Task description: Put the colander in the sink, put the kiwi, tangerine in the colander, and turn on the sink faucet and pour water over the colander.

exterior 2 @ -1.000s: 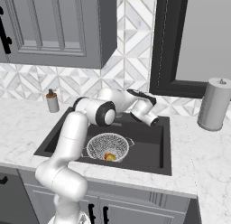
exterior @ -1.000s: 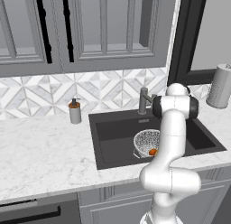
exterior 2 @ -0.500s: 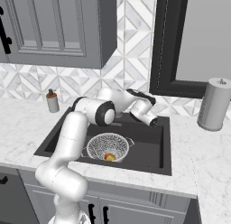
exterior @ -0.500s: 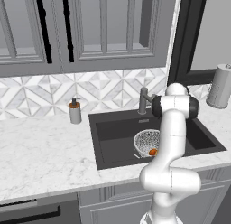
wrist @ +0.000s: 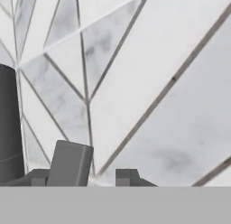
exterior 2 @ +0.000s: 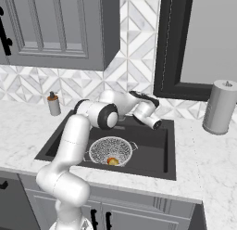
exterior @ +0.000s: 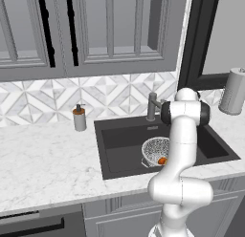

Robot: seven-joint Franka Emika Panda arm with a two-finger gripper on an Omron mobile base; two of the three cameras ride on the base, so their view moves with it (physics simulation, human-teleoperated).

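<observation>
Where the arm crosses, colander (exterior: 154, 150) rim is hidden.

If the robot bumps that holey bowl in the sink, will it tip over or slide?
The colander looks wide and low, resting on the flat floor of the sink, so a bump would probably slide it, not tip it. It seems stiff, like metal, so it should keep its shape. The tangerine inside is round and would likely roll around.

Faucet post (wrist: 9, 128) beside end effector (wrist: 85, 178)
</observation>
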